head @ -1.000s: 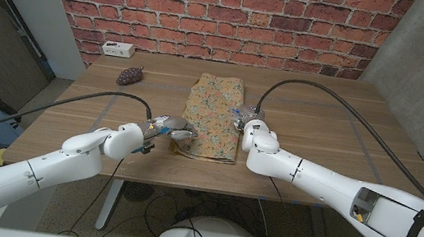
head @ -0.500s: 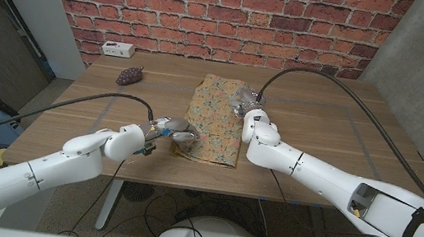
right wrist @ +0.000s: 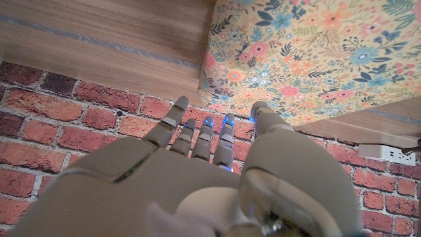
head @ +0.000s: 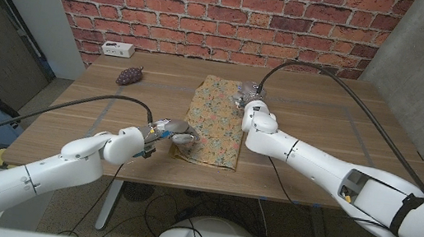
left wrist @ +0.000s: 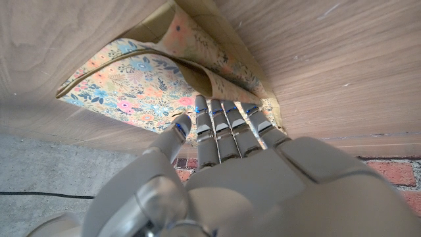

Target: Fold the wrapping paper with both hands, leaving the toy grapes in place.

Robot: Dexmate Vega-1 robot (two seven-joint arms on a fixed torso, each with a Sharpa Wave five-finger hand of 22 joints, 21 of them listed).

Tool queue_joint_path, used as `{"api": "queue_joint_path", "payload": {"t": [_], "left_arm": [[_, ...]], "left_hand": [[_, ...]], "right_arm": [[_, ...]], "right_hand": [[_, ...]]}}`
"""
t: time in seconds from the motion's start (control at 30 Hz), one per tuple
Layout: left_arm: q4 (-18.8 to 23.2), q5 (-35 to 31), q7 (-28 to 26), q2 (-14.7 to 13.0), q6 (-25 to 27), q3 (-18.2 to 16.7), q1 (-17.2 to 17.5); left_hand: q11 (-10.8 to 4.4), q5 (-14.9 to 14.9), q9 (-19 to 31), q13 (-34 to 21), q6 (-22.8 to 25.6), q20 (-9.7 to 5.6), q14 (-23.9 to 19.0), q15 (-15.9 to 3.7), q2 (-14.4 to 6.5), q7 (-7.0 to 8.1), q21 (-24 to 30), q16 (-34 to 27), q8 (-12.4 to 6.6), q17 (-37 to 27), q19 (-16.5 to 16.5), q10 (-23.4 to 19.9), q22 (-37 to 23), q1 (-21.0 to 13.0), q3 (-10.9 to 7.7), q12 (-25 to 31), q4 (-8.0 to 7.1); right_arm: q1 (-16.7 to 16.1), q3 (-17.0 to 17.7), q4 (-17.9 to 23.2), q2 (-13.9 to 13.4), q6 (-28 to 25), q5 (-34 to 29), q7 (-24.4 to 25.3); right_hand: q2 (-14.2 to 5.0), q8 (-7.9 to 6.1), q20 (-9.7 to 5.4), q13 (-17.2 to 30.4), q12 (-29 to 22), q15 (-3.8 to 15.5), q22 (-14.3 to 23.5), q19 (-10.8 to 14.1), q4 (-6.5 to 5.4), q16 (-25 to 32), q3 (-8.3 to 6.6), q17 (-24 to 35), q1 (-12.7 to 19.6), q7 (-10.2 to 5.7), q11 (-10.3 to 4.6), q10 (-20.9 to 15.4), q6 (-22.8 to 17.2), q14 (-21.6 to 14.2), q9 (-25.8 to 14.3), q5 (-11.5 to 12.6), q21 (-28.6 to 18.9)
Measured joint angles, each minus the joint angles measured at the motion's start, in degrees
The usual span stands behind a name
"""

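You'll find nothing legible here: the wrapping paper carries only a flower print (no words, labels or numbers).

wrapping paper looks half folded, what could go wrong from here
The left hand sits at the near corner of the wrapping paper, where the layers gape in the left wrist view; a push may crumple them instead of creasing. The right hand is at the far right edge, so uneven pulls could skew the fold. The toy grapes sit well clear.
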State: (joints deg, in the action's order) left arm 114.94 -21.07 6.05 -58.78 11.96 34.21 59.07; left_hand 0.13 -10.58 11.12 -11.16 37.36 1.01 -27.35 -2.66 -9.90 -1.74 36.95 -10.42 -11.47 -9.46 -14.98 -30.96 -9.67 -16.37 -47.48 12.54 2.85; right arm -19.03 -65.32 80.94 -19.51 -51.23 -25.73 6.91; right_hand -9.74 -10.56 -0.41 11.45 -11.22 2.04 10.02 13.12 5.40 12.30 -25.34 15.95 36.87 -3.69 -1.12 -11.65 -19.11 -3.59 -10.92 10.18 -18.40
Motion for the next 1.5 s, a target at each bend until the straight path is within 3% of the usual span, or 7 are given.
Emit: {"api": "queue_joint_path", "payload": {"t": [0.23,0.4,0.8,1.17,1.5], "left_arm": [[0.5,0.1,-0.3,-0.2,0.9,-0.2,0.4],[0.9,0.1,-0.3,-0.3,1.3,-0.2,0.6],[1.4,0.2,-0.3,-0.3,2.3,-0.1,0.6],[1.8,0.1,-0.4,-0.3,3.0,-0.1,0.8],[2.2,-0.1,-0.7,-0.4,3.4,0.0,1.1]], "left_hand": [[-0.01,0.0,0.0,0.0,0.0,-0.24,0.0,0.0,0.0,0.0,-0.1,0.0,0.0,0.0,-0.2,0.0,0.0,0.0,0.0,0.0,0.0],[-0.01,0.0,0.0,0.0,0.0,-0.24,0.0,0.0,0.0,0.0,-0.4,0.0,0.0,0.0,-0.2,0.0,0.0,0.0,0.0,0.0,0.0],[0.0,0.0,0.0,0.0,0.0,-0.23,0.0,-0.01,0.2,0.0,-0.6,0.1,0.0,0.0,-0.2,0.0,0.0,0.2,0.0,0.0,0.0],[0.0,0.0,0.0,0.2,0.0,-0.22,0.1,-0.11,0.2,0.0,-0.6,0.0,0.11,0.0,-0.2,0.0,0.0,0.2,0.0,-0.3,0.0],[0.0,0.0,0.0,0.1,0.0,-0.22,0.2,-0.2,0.2,0.0,-0.6,0.0,0.27,-0.1,-0.2,0.0,0.0,0.2,0.0,-0.5,0.0]], "right_arm": [[1.9,-0.8,-5.5,1.9,0.6,1.3,-1.4],[3.0,-1.6,-8.7,3.0,1.3,2.1,-2.5],[6.1,-5.8,-16.8,6.3,3.2,2.5,-6.4],[7.5,-7.7,-20.7,7.8,4.1,3.9,-10.7],[7.8,-8.1,-20.4,7.5,3.8,4.6,-12.3]], "right_hand": [[-0.23,0.0,0.0,0.0,0.0,0.0,0.0,0.0,0.0,0.0,0.0,-0.3,-0.2,0.02,0.0,0.0,0.0,0.0,0.0,0.0,0.0],[-0.22,-0.12,0.0,0.0,0.0,0.0,0.0,0.0,0.35,0.0,0.13,-0.5,-0.2,1.35,-0.96,-0.3,-0.5,0.0,0.0,0.0,0.1],[-0.54,-0.21,0.0,-0.1,0.0,0.02,-0.1,0.0,0.75,0.0,-0.24,-0.8,0.1,1.67,-1.22,-0.4,-0.2,0.1,0.1,0.2,0.4],[-0.54,0.01,0.01,-0.1,0.0,0.01,0.2,0.0,0.73,0.0,-0.26,-0.8,0.1,2.04,-0.6,0.2,0.0,0.4,0.1,0.2,0.9],[-0.54,0.37,0.01,-0.1,0.0,0.01,0.1,0.0,0.67,0.0,-0.29,-0.8,0.1,1.73,-0.18,0.2,0.9,0.4,0.2,0.2,1.1]]}}
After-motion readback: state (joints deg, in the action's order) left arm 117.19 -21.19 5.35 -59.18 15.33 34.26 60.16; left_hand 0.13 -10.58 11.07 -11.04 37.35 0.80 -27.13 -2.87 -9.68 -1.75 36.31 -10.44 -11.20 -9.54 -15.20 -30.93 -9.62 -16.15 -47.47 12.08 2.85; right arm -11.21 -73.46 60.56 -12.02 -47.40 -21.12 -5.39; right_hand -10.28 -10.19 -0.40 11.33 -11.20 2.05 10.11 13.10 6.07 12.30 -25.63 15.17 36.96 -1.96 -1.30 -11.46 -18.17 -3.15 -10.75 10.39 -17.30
